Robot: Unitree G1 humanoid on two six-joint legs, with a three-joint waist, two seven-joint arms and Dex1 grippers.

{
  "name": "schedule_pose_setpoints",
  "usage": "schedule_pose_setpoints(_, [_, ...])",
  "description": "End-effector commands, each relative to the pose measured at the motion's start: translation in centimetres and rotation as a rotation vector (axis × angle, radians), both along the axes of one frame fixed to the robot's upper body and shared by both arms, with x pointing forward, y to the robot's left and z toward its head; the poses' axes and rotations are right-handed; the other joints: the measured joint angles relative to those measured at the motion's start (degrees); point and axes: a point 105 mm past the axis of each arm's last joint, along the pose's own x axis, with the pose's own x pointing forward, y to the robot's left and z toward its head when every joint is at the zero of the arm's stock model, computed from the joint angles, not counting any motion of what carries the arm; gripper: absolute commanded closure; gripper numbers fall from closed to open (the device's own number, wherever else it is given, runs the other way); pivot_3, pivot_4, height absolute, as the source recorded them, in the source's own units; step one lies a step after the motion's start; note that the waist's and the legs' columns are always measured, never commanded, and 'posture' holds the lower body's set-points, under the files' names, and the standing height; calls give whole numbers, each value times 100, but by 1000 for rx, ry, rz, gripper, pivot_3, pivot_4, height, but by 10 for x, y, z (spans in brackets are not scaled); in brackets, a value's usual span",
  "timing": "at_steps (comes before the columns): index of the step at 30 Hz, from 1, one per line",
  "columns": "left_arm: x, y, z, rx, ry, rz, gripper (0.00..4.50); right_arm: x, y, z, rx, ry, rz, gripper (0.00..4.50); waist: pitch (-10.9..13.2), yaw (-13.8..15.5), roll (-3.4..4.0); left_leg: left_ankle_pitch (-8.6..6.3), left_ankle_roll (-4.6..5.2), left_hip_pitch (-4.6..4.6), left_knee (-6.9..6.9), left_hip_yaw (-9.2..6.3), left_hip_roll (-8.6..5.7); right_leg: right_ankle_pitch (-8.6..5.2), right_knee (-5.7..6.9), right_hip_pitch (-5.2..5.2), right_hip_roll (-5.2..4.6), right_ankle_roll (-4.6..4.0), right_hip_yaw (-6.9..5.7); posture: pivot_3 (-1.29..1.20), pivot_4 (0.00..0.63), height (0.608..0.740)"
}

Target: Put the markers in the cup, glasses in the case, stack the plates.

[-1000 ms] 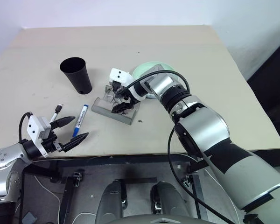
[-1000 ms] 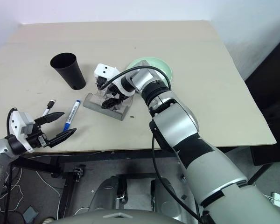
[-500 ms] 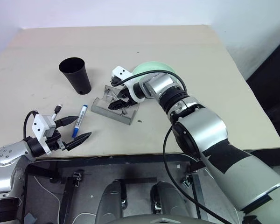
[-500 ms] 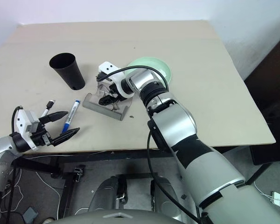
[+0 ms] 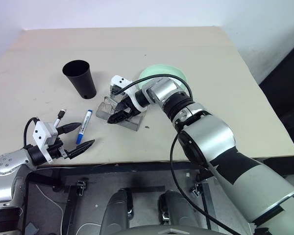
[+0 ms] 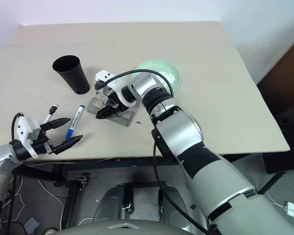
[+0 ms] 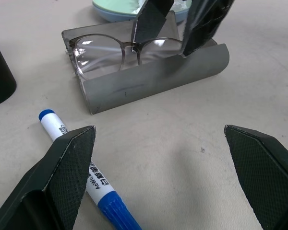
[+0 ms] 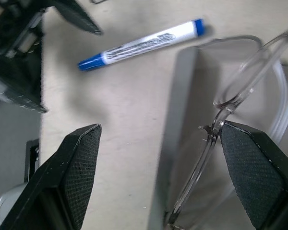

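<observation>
We saw the thin wire-framed glasses (image 7: 120, 50) with clear roundish lenses sitting upright in the open grey case (image 7: 149, 79), which lay near the middle of the surface (image 5: 210, 63) just beside the mint green plate (image 5: 162, 74), while the blue-capped marker (image 5: 83, 126) lay toward the near edge and the black cup (image 5: 80, 78) stood farther back. Our right gripper (image 5: 118, 113) reached across and tilted down over the case with its fingers spread, one on each side of the glasses. Our left gripper (image 5: 74, 138) hung at the near left edge, spread wide and empty, pointing at the marker.
</observation>
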Motion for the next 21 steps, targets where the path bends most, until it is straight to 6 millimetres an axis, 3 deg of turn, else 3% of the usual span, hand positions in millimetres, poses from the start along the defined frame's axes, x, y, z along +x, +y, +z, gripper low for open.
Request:
schedule_pose_setpoints(1, [-2, -1, 4, 9, -26, -5, 0, -4, 2, 11, -1, -41, 81, 443, 0, 0, 0, 0, 0, 0, 0, 0, 0, 0, 0, 0, 0, 0, 0, 0, 150, 681])
schedule_pose_setpoints(13, [-2, 1, 2, 11, -28, 0, 0, -7, -13, 3, -68, -25, 150, 443, 0, -2, 0, -8, -13, 0, 0, -1, 1, 0, -1, -3, -2, -1, 1, 0, 150, 681])
schedule_pose_setpoints(21, [2, -2, 6, 11, -43, -5, 0, -4, -16, 12, -27, -103, 202, 443, 0, -2, 0, -8, -14, 0, -1, -2, 1, 0, 0, -3, -2, -1, 1, 0, 150, 681])
